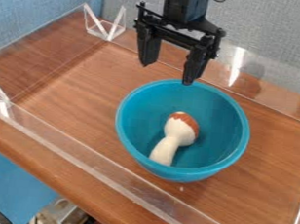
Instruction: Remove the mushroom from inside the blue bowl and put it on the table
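Black two-fingered metal pincer (171,71): jaws spread wide, nothing between them, over the far rim of the large round glossy teal-blue plastic bowl (129,131) on the reddish-brown wood-grain table (63,86). Largest risk: if I descend without first coming over the interior, a finger could strike that rim and shove the bowl. Lesser: the small toy mushroom (175,138), cream-white stem and orange-brown cap, lies inside near the wall and may roll from an off-centre pinch.
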Controlling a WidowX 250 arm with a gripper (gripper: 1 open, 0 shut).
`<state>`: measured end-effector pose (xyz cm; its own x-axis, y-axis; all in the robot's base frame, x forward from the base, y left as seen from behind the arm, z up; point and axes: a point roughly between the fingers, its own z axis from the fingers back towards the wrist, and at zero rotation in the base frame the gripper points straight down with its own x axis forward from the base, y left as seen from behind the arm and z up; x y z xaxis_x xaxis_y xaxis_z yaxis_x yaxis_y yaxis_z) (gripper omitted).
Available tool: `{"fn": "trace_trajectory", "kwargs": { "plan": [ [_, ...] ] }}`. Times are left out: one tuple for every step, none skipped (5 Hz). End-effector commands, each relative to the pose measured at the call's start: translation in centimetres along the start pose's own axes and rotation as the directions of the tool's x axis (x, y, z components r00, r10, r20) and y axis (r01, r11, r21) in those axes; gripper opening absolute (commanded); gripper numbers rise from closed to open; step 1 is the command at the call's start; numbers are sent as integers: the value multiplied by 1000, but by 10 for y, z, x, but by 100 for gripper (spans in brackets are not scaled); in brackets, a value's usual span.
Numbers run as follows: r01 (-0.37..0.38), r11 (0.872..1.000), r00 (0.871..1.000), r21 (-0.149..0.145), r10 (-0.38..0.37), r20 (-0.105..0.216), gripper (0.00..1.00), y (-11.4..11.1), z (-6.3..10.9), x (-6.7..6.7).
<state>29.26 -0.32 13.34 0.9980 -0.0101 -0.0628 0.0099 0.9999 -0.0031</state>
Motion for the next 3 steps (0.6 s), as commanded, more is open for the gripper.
{"fn": "trace_trajectory", "kwargs": {
  "plan": [
    [60, 998, 998, 2, -60, -2, 100, -6, -2, -6],
    [128, 992, 992, 6, -128, -12, 100, -12, -9, -14],
    [162, 987, 987, 9, -162, -18, 100, -11, -16, -12]
  ]
}}
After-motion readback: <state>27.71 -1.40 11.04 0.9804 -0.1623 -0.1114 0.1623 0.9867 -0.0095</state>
